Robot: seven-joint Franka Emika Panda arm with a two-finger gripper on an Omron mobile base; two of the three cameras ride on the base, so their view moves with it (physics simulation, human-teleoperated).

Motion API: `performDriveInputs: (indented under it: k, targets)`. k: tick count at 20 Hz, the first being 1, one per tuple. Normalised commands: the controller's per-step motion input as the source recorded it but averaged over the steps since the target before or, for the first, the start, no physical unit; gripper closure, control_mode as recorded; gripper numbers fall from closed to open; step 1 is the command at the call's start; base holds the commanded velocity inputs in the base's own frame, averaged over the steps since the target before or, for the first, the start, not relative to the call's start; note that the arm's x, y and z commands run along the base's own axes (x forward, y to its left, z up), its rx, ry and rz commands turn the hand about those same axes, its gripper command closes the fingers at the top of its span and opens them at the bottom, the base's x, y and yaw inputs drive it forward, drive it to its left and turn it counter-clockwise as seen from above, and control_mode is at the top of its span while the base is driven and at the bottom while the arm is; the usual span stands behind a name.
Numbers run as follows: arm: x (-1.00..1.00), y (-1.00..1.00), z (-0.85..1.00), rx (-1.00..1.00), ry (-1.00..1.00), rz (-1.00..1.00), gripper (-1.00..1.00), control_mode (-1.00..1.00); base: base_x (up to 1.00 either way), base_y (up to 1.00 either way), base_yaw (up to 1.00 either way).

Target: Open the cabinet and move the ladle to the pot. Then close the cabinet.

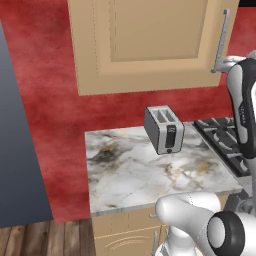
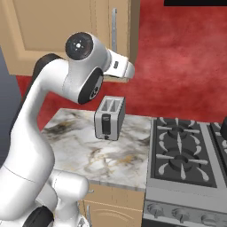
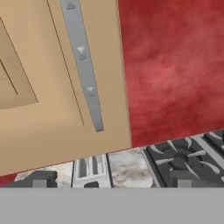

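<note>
The cabinet hangs on the red wall above the counter with its door shut. Its long silver bar handle runs down the door's right edge. In the hand view the handle crosses the picture just ahead of my gripper. The gripper is open, its two fingertips wide apart with nothing between them. In the right base view my hand sits just below the foot of the handle. The ladle is out of view, and only the edge of the pot shows, at the right edge of the right base view.
A silver two-slot toaster stands at the back of the marble counter, below the cabinet. A black gas stove adjoins the counter on the right. Tan drawer fronts sit under the counter. A dark grey panel stands on the left.
</note>
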Motion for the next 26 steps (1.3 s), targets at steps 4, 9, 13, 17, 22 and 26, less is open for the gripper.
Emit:
performDriveInputs:
  k: [4, 9, 13, 17, 22, 26]
  targets:
    - [0.08, 0.0, 0.3, 0.0, -0.11, 0.05, -1.0, -1.0, 0.0, 0.0, 0.0]
    - [0.01, 0.0, 0.26, 0.0, -0.04, 0.06, -1.0, -1.0, 0.0, 0.0, 0.0]
    - [0.0, 0.0, 0.24, 0.0, 0.0, 0.07, -1.0, -1.0, 0.0, 0.0, 0.0]
    - [0.04, 0.01, 0.16, 0.0, -0.02, 0.09, -1.0, -1.0, 0.0, 0.0, 0.0]
    - [0.23, 0.01, 0.01, 0.0, -0.01, 0.08, -1.0, -1.0, 0.0, 0.0, 0.0]
    - [0.26, 0.02, 0.0, 0.0, -0.01, 0.06, -1.0, -1.0, 0.0, 0.0, 0.0]
